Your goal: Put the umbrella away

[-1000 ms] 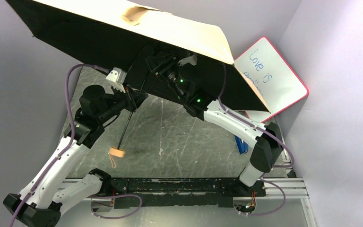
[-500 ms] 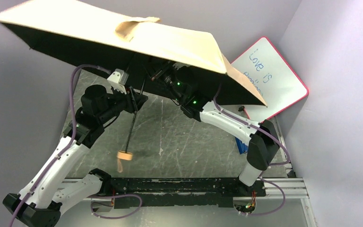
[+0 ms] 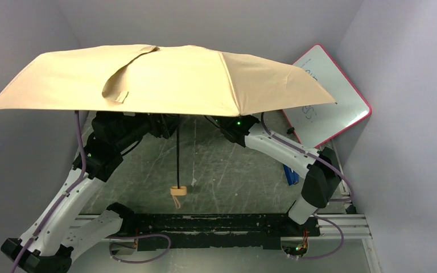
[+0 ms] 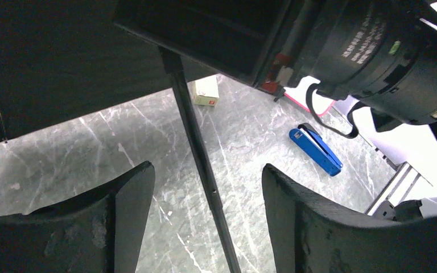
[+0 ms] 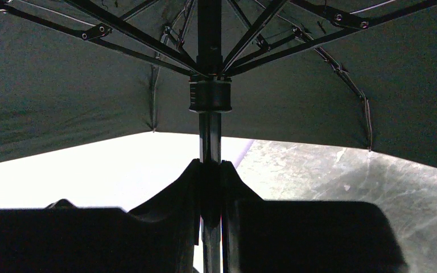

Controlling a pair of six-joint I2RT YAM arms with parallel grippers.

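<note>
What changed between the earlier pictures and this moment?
The umbrella swung from tilted to level, its shaft now vertical. The left pincer opened and let the shaft go; the right pincer closed on it below the runner. The whiteboard and blue stapler stayed put.

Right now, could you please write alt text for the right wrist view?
The right end effector clamps the umbrella's shaft just below the runner; black ribs fan out under the open dark canopy, with grey table at lower right.
</note>
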